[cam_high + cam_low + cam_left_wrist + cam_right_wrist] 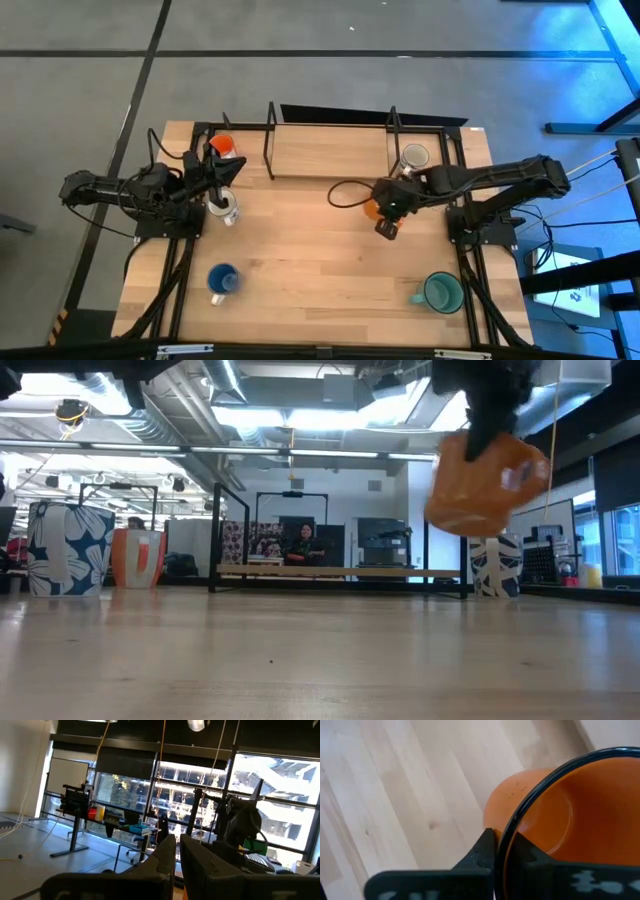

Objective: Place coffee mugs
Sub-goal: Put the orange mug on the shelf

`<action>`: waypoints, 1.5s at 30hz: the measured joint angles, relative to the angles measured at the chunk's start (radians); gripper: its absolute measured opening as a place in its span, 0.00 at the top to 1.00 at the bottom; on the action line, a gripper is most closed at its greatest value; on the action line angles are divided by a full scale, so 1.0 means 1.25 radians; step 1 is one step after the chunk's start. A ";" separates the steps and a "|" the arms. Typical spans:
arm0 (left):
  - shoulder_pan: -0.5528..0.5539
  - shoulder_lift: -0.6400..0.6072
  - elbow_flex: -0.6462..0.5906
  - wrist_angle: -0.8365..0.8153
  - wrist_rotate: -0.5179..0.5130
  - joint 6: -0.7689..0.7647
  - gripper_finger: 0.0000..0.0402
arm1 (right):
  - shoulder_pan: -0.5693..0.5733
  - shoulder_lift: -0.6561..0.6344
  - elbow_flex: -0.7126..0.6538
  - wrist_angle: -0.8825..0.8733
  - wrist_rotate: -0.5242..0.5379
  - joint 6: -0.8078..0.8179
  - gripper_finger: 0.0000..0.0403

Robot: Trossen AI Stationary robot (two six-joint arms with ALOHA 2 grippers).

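Wooden table (310, 250); right gripper (386, 212) lifts orange mug (485, 485).

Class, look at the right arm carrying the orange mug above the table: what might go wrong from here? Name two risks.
1. The right end effector pinches only the rim of the orange mug, which hangs above the table in the low view; it may slip and drop.
2. The left end effector sits high above the white mug and the orange-red mug; a careless move down may knock either.
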 joint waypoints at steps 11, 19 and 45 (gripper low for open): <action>0.000 0.000 0.000 0.000 -0.001 0.000 0.95 | -0.106 0.277 0.381 -0.192 0.091 -0.062 0.99; 0.000 0.000 0.000 0.002 -0.001 -0.001 0.95 | -0.270 0.419 0.604 -0.229 0.080 -0.121 0.99; 0.000 0.000 0.000 0.006 0.020 -0.022 0.95 | -0.555 0.580 0.617 -0.194 0.024 -0.181 0.99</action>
